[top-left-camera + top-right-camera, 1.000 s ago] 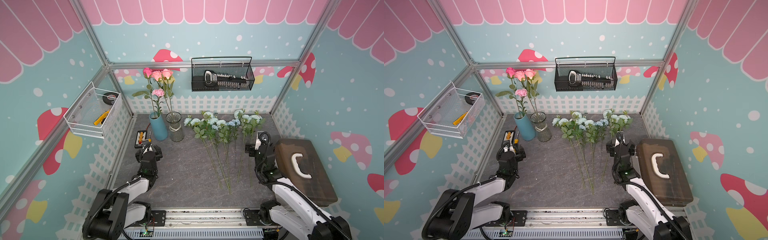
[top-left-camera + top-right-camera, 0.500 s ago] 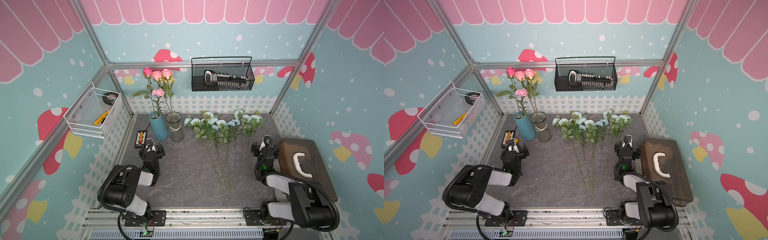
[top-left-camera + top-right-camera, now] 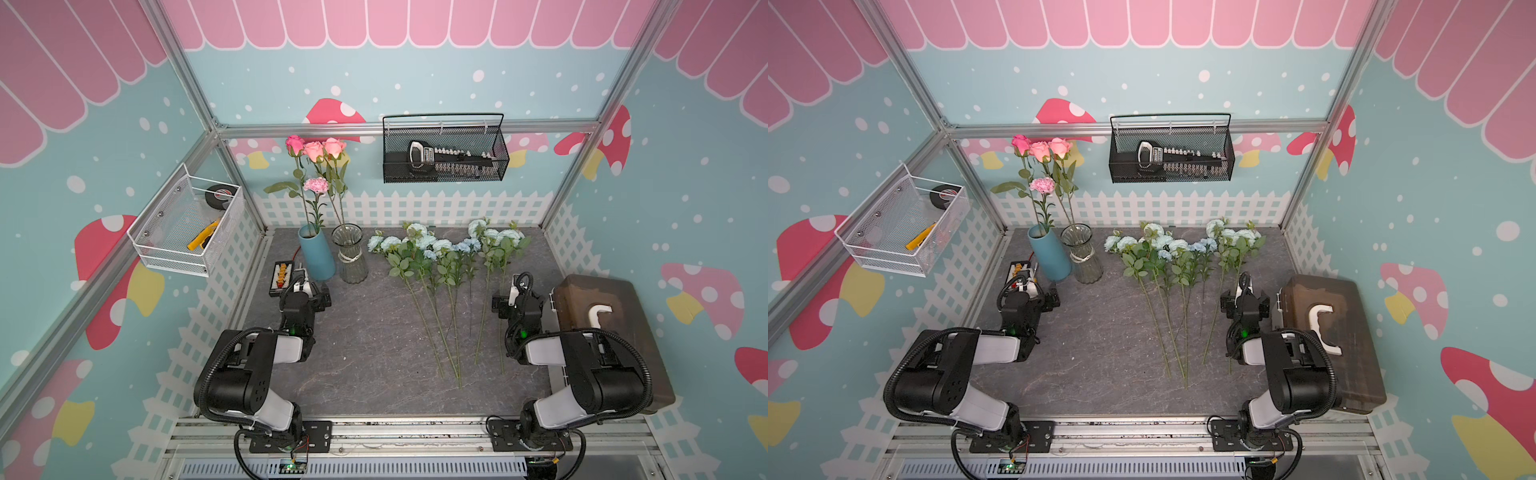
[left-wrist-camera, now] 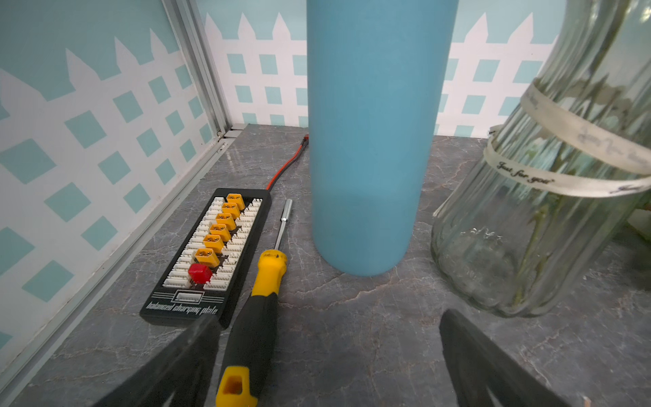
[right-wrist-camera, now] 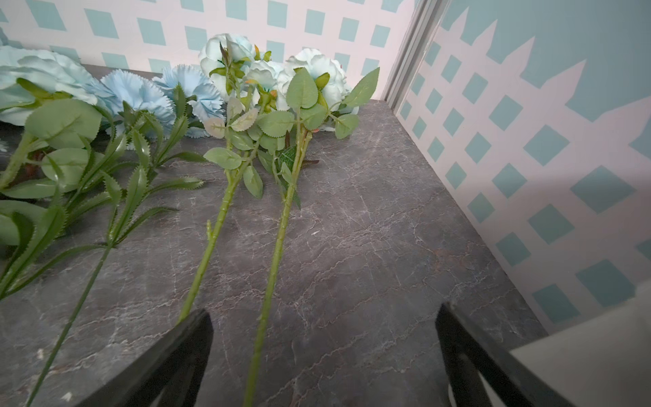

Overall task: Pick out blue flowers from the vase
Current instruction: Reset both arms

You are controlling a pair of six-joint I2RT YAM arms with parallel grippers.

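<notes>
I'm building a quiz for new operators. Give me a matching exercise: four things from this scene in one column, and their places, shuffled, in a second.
Things:
1. blue flowers
2. pink carnation
3. tape roll
4. screwdriver

Places:
A. in the white wire basket on the side wall
B. beside the charging plate
C. laid side by side on the tabletop, blooms toward the back wall
D. standing in the blue vase

Pairs: 1-C, 2-D, 3-A, 4-B.

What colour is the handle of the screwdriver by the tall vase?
The screwdriver handle is yellow and black, clearest in the left wrist view.
</notes>
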